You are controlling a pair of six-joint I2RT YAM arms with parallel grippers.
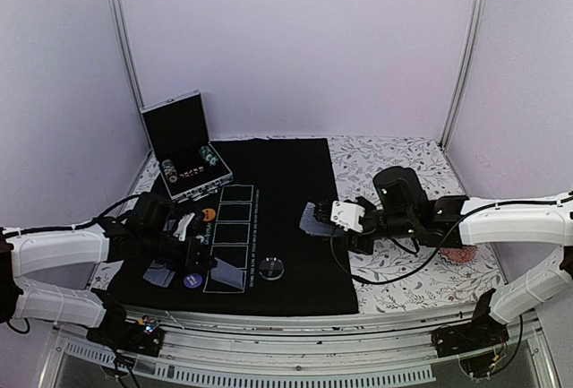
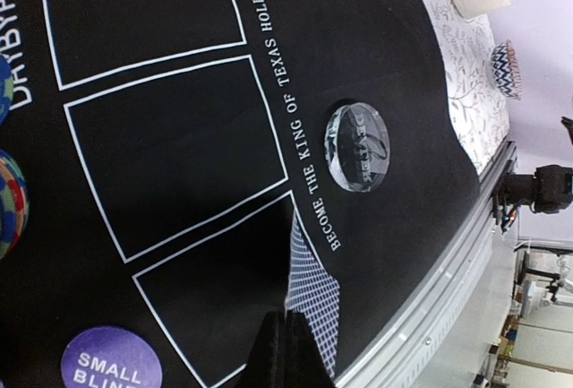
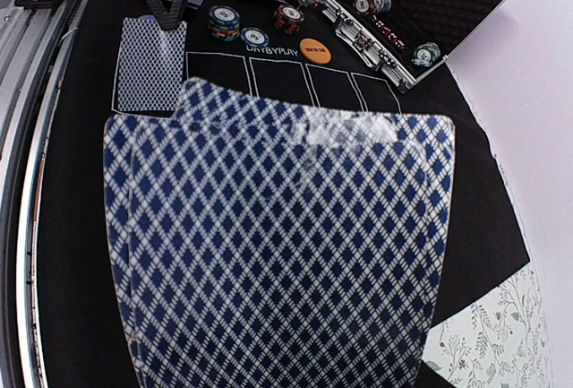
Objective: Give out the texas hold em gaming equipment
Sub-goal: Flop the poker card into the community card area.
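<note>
Card being dealt: A lattice-backed card (image 2: 313,303) is at the lowest white box at the bottom of the black mat (image 1: 295,173), near the front rail.
Left gripper: At lower left of the overhead frame, the left gripper (image 2: 281,352) has its fingers pressed together. Its tip is at that card's edge; whether it bears down on the card or holds it cannot be told.
Markers: A purple "small blind" disc (image 2: 112,366) sits just beside the box. A clear disc (image 2: 356,148) lies beside the printed slogan.
Right gripper: Mid-frame, the right gripper (image 1: 327,219) is clamped on a deck (image 3: 277,245) of fanned cards above the mat's right half. The wrist view hides its fingers behind the cards.
Farther back: Striped poker chips (image 3: 224,19) and an orange disc (image 3: 314,47) sit at the far end of the boxes. An open case (image 1: 183,142) stands at the mat's upper-left corner.
Step in hand: Probably placing the card inside its outline.
Doing it well: Settle the card slowly, and draw the gripper away once the edges sit within the white line. The deck wants a level, firm pinch so that nothing slips from the fan.
</note>
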